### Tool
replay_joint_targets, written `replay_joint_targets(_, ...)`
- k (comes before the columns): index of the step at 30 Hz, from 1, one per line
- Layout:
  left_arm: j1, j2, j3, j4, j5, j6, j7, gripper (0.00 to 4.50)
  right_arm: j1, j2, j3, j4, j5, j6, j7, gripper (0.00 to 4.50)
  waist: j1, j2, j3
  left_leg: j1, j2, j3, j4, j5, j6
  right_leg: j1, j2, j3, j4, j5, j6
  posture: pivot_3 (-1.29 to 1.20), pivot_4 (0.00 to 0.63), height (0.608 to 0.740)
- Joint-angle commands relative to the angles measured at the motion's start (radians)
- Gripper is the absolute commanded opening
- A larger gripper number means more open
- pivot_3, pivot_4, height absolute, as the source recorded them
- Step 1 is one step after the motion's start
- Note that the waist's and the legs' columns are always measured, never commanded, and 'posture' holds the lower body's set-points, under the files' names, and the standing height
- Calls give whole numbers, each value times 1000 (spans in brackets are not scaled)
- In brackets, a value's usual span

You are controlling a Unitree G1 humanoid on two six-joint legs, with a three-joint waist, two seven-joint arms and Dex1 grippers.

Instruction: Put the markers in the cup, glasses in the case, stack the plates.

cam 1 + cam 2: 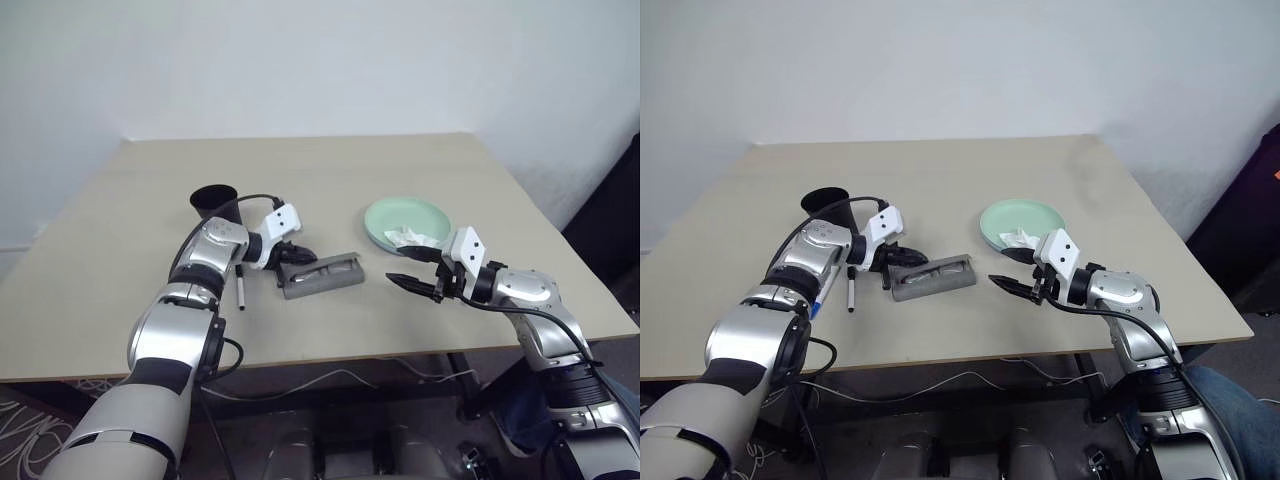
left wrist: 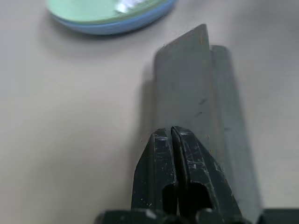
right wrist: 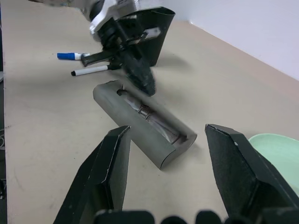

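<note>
1. The left gripper had its two black fingers pressed together with nothing between them, tips at the raised lid of the grey glasses case, at the end nearer the cup.
2. The right gripper hung above the table with its fingers partly open and empty, pointing at the case's other end from just beside the plates.
3. The case lay open near the middle of the table, the dark wire-rimmed glasses lying folded in its trough.
4. The lid looked light and stiff on its hinge; a push along its top edge should swing it shut, while the thin frames inside seemed fragile, so pressing hard would be unwise.
5. The mint green plate sat stacked on the light blue plate, a crumpled tissue on top.
6. Markers lay on the table beside the black cup, not yet inside it.
</note>
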Motion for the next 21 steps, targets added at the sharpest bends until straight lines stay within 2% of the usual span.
replay_joint_targets(1,40,18,4,-63,-23,4,-10,41,-22,7,-12,-16,20,-9,-2,2750,0,0,0,0,0,0,0,0,0,0,0,0,0,0,0,0,0,740)
replay_joint_targets(9,135,37,47,-182,-86,48,105,41,-38,20,4,-3,19,-8,11,2750,0,0,-1,2,2,0,0,0,0,1,0,0,0,0,0,0,0,740)
replay_joint_targets(12,197,12,120,-316,-133,57,309,41,-41,25,8,-4,16,-7,15,2750,-1,1,0,2,4,0,0,0,0,1,0,0,1,0,0,0,0,740)
replay_joint_targets(14,256,-1,141,-432,-153,88,378,41,-39,25,10,-7,16,-7,16,2750,0,1,0,2,4,0,0,0,0,0,0,0,1,0,0,0,0,740)
replay_joint_targets(18,490,-62,201,-830,-138,258,653,41,-39,20,14,-1,18,-6,31,2750,0,1,-1,1,3,0,0,0,0,1,0,1,1,1,1,0,0,740)
replay_joint_targets(21,581,-108,233,-987,-117,388,823,41,-39,18,17,4,18,-9,41,2750,0,1,-1,1,3,2,-1,-1,2,0,-1,3,0,1,2,0,0,740)
